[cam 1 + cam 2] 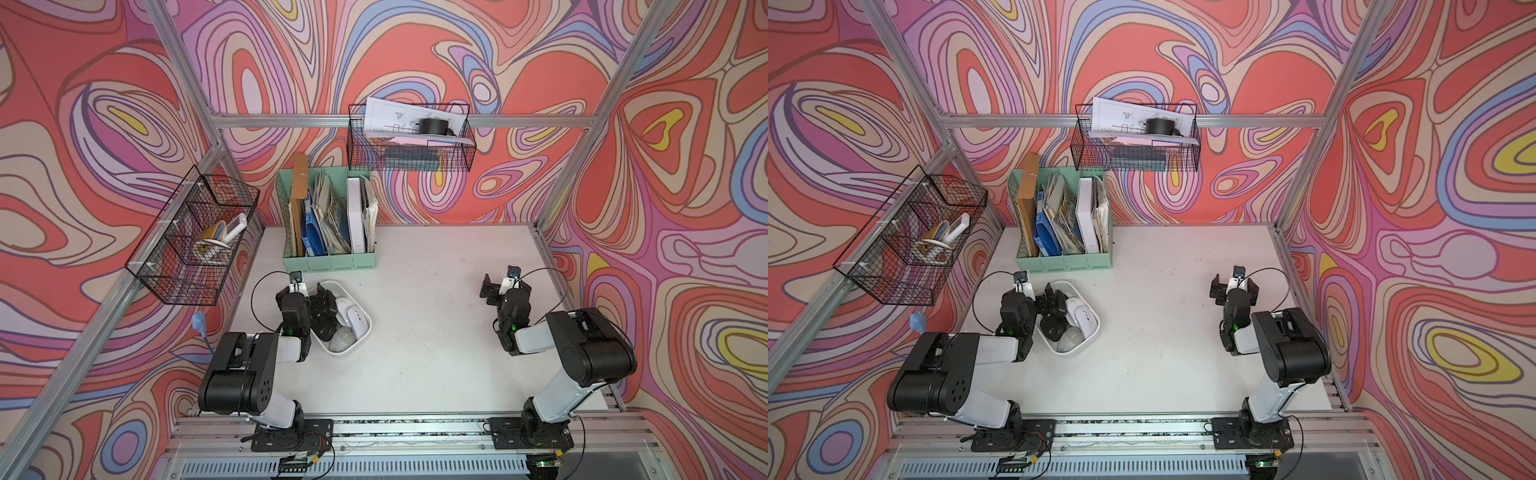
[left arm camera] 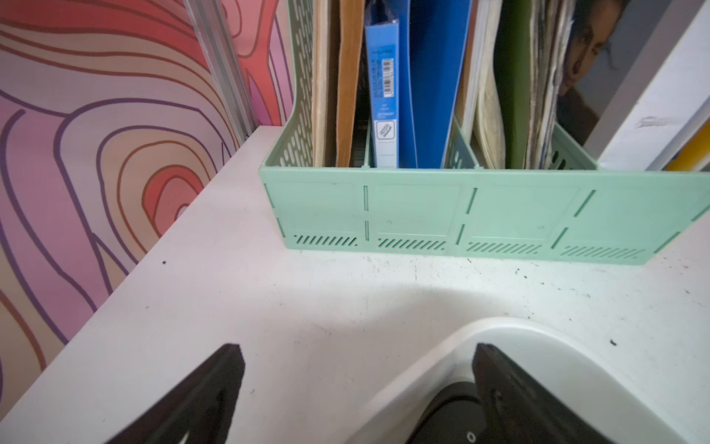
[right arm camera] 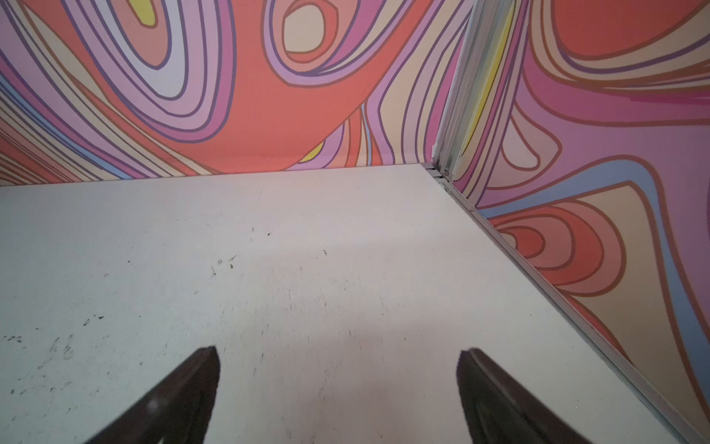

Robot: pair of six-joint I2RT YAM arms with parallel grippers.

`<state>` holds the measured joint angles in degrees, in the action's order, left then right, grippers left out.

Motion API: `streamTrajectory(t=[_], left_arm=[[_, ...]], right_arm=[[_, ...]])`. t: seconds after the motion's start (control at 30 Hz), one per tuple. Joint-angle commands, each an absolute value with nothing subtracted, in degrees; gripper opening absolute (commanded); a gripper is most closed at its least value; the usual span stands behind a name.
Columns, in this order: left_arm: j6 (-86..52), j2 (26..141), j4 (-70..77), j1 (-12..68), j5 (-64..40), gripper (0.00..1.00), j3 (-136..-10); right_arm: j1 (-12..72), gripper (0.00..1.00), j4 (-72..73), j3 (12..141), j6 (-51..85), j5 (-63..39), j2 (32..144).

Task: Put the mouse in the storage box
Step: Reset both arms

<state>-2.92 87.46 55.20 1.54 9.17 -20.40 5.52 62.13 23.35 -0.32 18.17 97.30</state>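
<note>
The storage box (image 1: 345, 353) (image 1: 1070, 353) is a small white bin on the left of the table, in both top views. At least four mice lie in it: two white mice (image 1: 358, 318) (image 1: 1084, 319), a grey mouse (image 1: 343, 338) (image 1: 1069, 338) and a black mouse (image 1: 328, 330) (image 2: 449, 411). My left gripper (image 1: 302, 296) (image 2: 357, 357) is open and empty, astride the box's left rim (image 2: 499, 323). One finger is over bare table, the other over the black mouse. My right gripper (image 1: 506, 286) (image 3: 338, 357) hangs open and empty over bare table at the right.
A mint-green file organiser (image 1: 330, 259) (image 2: 461, 215) full of folders stands just beyond the box. Black wire baskets hang on the left wall (image 1: 195, 237) and the back wall (image 1: 409, 137). Patterned walls and aluminium posts close in the table.
</note>
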Motion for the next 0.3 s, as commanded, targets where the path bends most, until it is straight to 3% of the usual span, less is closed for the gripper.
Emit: streamTrajectory(t=[0.0,0.27], left_arm=[[-1.56,88.1,52.73,2.04,10.06,0.98,-20.56],[-2.17,88.14,52.87,2.11,11.72,0.98,-20.44]], right_arm=[[5.05,0.98,62.07,23.86,0.19,18.62,97.93],[5.08,0.98,61.52,24.09,0.41,18.83,97.95]])
